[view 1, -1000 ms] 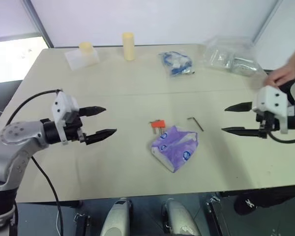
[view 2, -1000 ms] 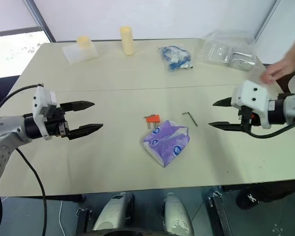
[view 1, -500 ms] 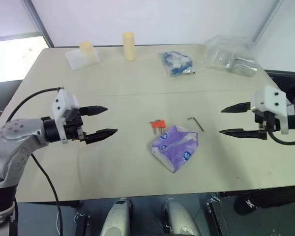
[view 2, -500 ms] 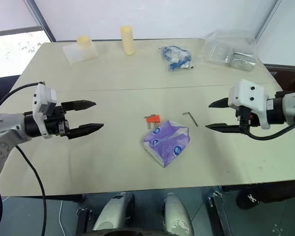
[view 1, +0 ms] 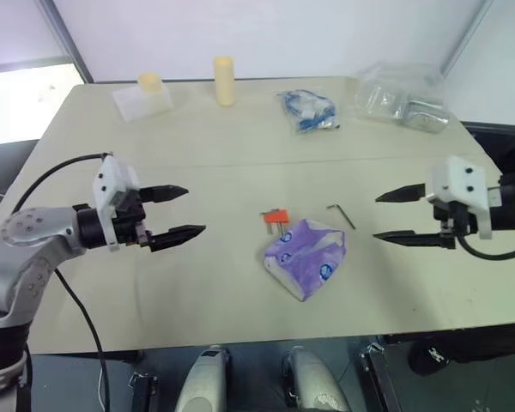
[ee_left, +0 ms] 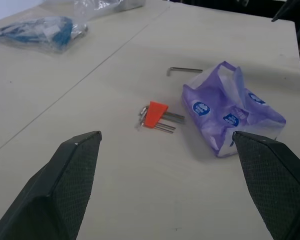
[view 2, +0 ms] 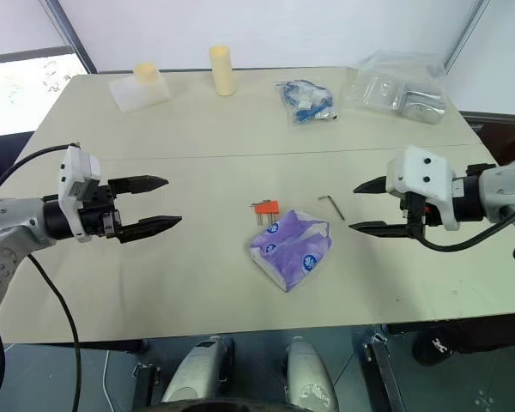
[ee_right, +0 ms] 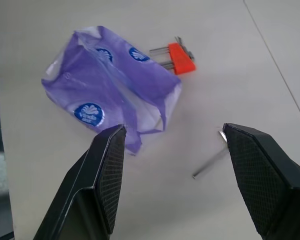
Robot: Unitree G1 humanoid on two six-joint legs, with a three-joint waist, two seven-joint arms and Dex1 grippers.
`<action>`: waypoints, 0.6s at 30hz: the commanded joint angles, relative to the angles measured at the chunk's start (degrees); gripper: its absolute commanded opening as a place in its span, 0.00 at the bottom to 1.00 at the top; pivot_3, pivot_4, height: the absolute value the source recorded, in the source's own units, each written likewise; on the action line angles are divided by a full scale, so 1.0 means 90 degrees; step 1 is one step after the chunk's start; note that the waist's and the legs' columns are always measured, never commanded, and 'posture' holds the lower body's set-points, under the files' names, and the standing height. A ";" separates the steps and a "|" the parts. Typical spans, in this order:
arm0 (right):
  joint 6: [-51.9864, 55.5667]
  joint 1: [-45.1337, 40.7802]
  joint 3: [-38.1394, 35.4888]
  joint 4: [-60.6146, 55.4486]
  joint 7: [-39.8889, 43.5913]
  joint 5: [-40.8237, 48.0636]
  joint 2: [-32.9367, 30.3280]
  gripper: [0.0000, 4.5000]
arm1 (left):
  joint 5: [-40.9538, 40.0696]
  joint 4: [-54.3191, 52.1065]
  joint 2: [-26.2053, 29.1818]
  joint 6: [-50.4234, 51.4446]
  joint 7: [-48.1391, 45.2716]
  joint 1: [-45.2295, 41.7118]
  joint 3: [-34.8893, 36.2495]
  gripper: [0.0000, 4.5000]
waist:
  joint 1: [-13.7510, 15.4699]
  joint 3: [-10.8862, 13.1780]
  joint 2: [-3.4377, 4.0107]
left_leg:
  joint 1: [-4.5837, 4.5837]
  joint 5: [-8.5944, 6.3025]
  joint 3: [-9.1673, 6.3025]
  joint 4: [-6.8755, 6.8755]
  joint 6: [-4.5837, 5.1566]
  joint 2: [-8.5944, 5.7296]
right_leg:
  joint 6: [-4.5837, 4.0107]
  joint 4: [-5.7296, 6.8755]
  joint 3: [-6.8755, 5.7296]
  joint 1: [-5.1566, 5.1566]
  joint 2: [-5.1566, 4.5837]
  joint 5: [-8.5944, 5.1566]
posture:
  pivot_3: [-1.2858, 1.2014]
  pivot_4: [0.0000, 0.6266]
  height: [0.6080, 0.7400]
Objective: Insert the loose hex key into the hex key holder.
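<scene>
The loose hex key [view 1: 341,215], a thin dark L-shaped rod, lies flat on the beige table [view 1: 240,146] just right of centre. It also shows in the right wrist view as the hex key [ee_right: 211,161]. The hex key holder [view 1: 276,218], a small red-orange block with short metal prongs, lies a little to its left, touching nothing; the holder [ee_left: 154,115] appears in the left wrist view too. My right gripper [view 1: 390,216] hovers open to the right of the key, empty. My left gripper [view 1: 184,212] stands open and empty, well left of the holder.
A purple-and-white soft packet [view 1: 306,257] lies just in front of the holder and key. At the table's far side stand a yellow cylinder [view 1: 224,81], a clear box with a yellow lid [view 1: 144,97], a blue-and-clear bag [view 1: 308,112] and a clear plastic bag [view 1: 401,96].
My right gripper has moved left toward the hex key. A person's hand at the far right has withdrawn out of view. The left gripper has stayed put.
</scene>
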 commanded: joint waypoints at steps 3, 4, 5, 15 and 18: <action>-0.0107 -0.0257 0.0595 -0.0273 -0.0164 -0.0126 0.0488 0.71 | 0.0000 -0.0121 -0.0016 0.0025 0.0084 -0.0090 0.0001 0.98 | 0.0000 0.0000 0.0000 | 0.0000 0.0000 0.0000 0.0001 0.0000 0.0000 | 0.0001 0.0000 0.0000 0.0000 0.0002 0.0000 | 0.52 0.24 1.00; -0.0124 -0.0281 0.0669 -0.0258 -0.0166 -0.0173 0.0532 0.71 | -0.0008 -0.0137 -0.0020 0.0039 0.0097 -0.0092 0.0002 0.98 | 0.0002 0.0000 0.0000 | 0.0000 0.0000 0.0000 0.0001 0.0000 0.0000 | 0.0001 0.0000 0.0000 0.0000 0.0002 0.0000 | 0.52 0.24 1.00; -0.0195 -0.0296 0.0811 -0.0169 -0.0159 -0.0279 0.0607 0.71 | -0.0019 -0.0169 -0.0021 0.0056 0.0114 -0.0075 0.0011 0.98 | 0.0002 0.0000 0.0000 | 0.0000 0.0000 0.0000 0.0001 0.0000 -0.0001 | 0.0001 0.0000 0.0000 0.0000 0.0003 0.0001 | 0.52 0.24 1.00; -0.1126 -0.0392 0.1927 0.0914 -0.0038 -0.1268 0.1391 0.71 | -0.0068 -0.0540 0.0012 0.0199 0.0387 0.0219 0.0212 0.98 | -0.0006 0.0000 -0.0003 | 0.0000 0.0000 -0.0001 0.0003 0.0000 -0.0001 | 0.0004 0.0003 -0.0001 0.0000 0.0005 0.0002 | 0.52 0.24 1.00; -0.1488 -0.0504 0.2305 0.1417 -0.0028 -0.1656 0.1712 0.71 | -0.0082 -0.0642 0.0011 0.0215 0.0486 0.0320 0.0273 0.98 | -0.0013 0.0000 -0.0003 | 0.0000 0.0000 -0.0002 0.0003 0.0000 -0.0001 | 0.0004 0.0007 -0.0001 -0.0001 0.0008 0.0002 | 0.52 0.24 1.00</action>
